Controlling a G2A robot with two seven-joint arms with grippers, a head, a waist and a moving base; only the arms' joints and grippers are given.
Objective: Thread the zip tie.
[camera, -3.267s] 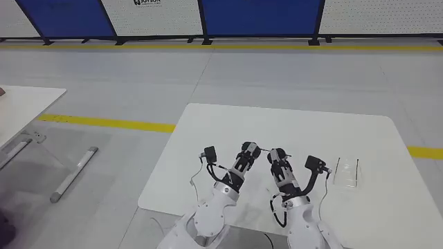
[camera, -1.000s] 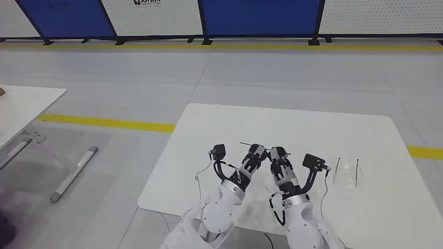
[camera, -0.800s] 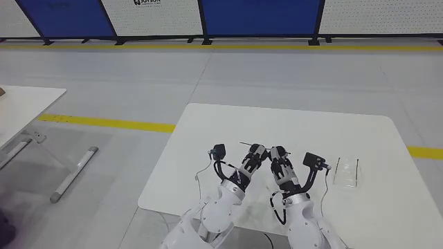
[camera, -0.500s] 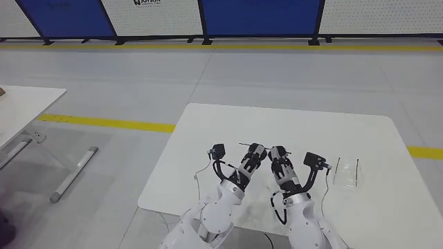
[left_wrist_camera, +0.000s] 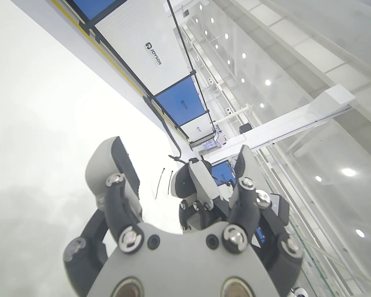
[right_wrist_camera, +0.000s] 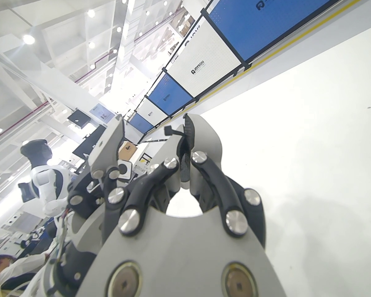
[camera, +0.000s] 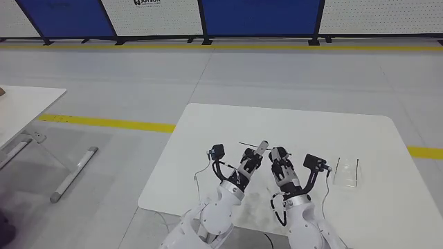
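Observation:
My right gripper is shut on a thin black zip tie, whose square head sticks out past the fingertips. In the top view the zip tie shows as a fine dark line running left from the two grippers, above the near part of the white table. My left gripper stands open, its fingers spread on either side of the right gripper and the black zip tie, touching neither. Both grippers, left and right, hang close together.
Two spare zip ties lie on a clear sheet at the table's right side; they also show on the table beyond the grippers. The table's near edge runs just under both arms. Blue and white panels stand far behind.
The left gripper has moved right toward the right gripper since the earliest frame. In the last half second its fingers have spread open. The right gripper has stayed put, holding the tie.

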